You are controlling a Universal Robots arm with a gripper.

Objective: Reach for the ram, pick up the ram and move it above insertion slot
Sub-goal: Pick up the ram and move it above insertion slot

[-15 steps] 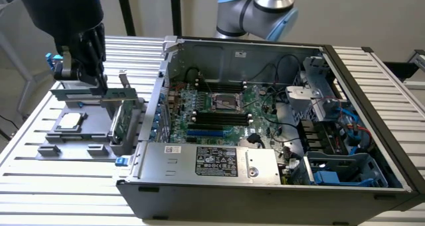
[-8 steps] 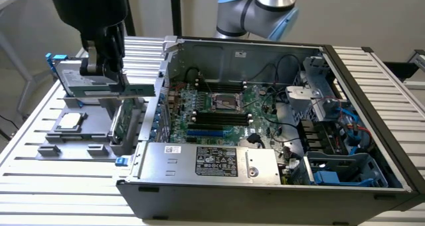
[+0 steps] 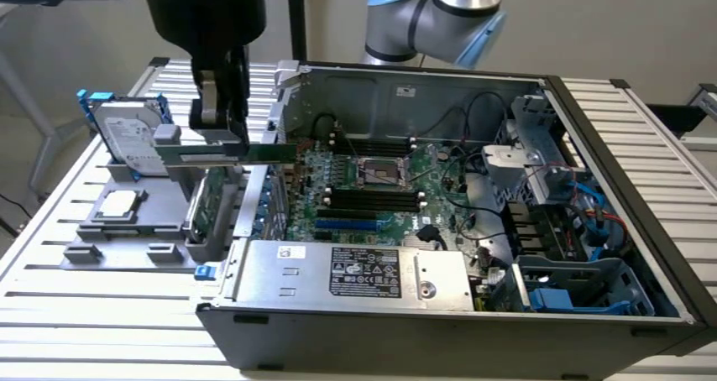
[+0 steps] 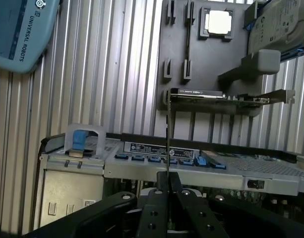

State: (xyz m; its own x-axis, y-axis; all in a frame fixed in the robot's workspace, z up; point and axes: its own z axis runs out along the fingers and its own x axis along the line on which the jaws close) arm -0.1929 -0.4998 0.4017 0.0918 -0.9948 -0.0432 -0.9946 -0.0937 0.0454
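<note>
Ram (image 3: 269, 152) is clamped edge-on in the gripper (image 4: 167, 181) near its end; light, stiff, fragile, best held by edges.

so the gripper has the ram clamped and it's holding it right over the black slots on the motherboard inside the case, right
Not quite. The gripper does have the ram clamped, but the exterior view shows it outside the case, above the grey parts holder on that view's left. The black slots on the motherboard sit further toward that view's right. The wrist view shows the fingers closed on the stick's edge.
</note>
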